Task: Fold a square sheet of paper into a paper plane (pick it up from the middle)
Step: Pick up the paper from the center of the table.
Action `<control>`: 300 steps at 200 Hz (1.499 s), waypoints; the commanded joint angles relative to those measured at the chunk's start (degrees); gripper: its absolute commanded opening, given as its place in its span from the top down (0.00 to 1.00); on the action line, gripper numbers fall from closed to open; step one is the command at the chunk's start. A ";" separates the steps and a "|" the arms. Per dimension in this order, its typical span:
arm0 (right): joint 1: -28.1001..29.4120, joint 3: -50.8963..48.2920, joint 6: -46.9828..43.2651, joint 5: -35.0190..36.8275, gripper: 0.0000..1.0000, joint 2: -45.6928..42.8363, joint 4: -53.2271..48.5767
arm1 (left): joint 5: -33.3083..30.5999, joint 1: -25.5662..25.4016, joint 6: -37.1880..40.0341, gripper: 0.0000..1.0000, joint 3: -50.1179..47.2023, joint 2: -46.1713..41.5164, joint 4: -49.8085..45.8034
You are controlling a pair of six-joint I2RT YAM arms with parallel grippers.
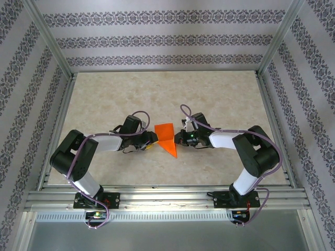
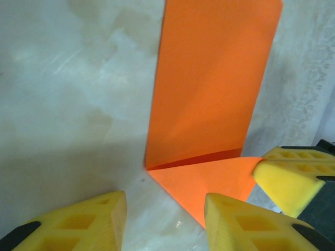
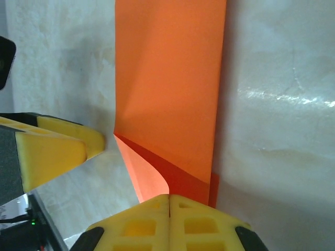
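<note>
The square sheet of paper [image 1: 165, 130] is bright orange and lies at the table's middle, folded to a narrow strip [image 3: 167, 78]. A triangular corner flap [image 2: 209, 180] is turned over at its near end. My right gripper [image 3: 168, 197] is shut, and the flap's curled edge runs into the seam between its fingers. My left gripper [image 2: 165, 201] is open just left of the sheet, low over the table, with its right finger [image 2: 235, 219] over the flap's tip. The two grippers [image 1: 152, 140] [image 1: 178, 138] face each other across the paper. A finished paper plane is out of view.
The beige marbled table [image 1: 104, 104] is fenced by a metal frame [image 1: 162, 194] and patterned walls. The right gripper's yellow finger [image 2: 288, 175] touches the flap's corner in the left wrist view. The left gripper's finger [image 3: 57, 149] stands close beside the strip.
</note>
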 commanded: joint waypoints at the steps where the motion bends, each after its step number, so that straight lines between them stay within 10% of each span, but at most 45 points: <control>1: -0.76 -1.76 2.47 -4.51 0.96 -1.50 7.08 | 1.44 0.94 1.46 0.54 2.08 0.44 0.31; 300: -4.23 -9.40 11.45 -12.85 1.00 -2.71 27.84 | 4.04 1.38 -1.81 0.48 7.32 7.20 4.45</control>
